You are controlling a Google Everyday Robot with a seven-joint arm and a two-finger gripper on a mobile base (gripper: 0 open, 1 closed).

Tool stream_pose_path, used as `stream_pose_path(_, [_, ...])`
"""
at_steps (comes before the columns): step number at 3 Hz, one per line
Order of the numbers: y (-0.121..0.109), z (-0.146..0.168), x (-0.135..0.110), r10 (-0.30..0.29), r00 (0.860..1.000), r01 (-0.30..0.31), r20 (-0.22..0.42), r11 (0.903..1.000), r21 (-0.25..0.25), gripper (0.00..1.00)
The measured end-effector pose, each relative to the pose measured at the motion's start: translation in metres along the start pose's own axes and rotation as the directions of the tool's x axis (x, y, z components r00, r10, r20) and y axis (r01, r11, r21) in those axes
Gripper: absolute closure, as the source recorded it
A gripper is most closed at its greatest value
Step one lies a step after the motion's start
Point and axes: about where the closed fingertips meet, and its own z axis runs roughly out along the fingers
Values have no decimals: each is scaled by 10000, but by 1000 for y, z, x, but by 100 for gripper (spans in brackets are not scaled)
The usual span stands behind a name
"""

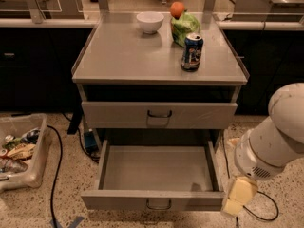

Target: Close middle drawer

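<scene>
The middle drawer (156, 175) of the grey metal cabinet (118, 56) stands pulled far out and is empty inside. Its low front (118, 199) carries a small dark loop handle (158, 204). The drawer above it (118, 115) is shut. My gripper (240, 196) hangs low at the right, its cream end right beside the front right corner of the open drawer. The white arm (275, 137) rises behind it to the right edge of the view.
On the cabinet top stand a white bowl (149, 22), an orange (177, 8), a green bag (186, 27) and a soda can (192, 51). A clear bin of rubbish (21, 151) sits on the floor at left. Black cables (56, 170) run over the floor.
</scene>
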Motion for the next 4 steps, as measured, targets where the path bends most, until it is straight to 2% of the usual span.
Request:
stream_pose_path(1, [14, 34, 13, 880, 9938, -828, 681, 9937, -756, 0])
stream_pose_path(2, [39, 98, 22, 1982, 9664, -1619, 1634, 9639, -2113, 0])
stream_pose_path(3, [41, 107, 23, 2118, 9629, -1694, 1671, 9568, -2364, 19])
stream_pose_path(4, [41, 107, 23, 2112, 9631, -1692, 1667, 9571, -2352, 42])
